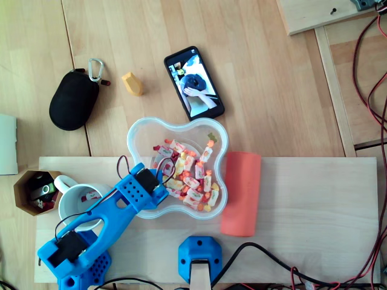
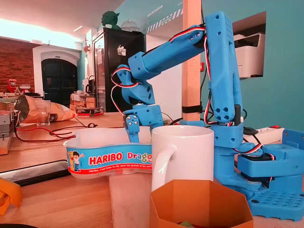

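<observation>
Dozens of wrapped sweets (image 1: 190, 178) (likely light and slippery, best pinched across the middle) lie in the clear tub (image 1: 144, 136) straddling the pale board's (image 1: 302, 199) far edge, where the tool (image 1: 161, 183) dips in, its opening impossible to tell.

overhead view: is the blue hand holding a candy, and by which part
Cannot be told. The hand is down in the Haribo tub among the wrapped candies, and its fingertips are hidden under the wrist and behind the tub wall.
</observation>
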You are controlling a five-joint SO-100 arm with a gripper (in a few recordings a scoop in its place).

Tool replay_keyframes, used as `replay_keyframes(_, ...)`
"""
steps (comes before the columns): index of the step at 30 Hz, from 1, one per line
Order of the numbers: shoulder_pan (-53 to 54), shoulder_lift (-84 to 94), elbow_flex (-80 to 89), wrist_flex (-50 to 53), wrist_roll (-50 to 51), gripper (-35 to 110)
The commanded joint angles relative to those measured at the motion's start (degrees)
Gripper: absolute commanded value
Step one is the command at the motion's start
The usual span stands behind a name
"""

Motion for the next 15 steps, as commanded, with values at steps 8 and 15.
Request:
replay_keyframes(8, 5.0, 1.3, -2.2, 1.4, -1.2, 13)
replay_keyframes(15, 5.2, 1.2, -1.6, 1.2, -2.7, 13)
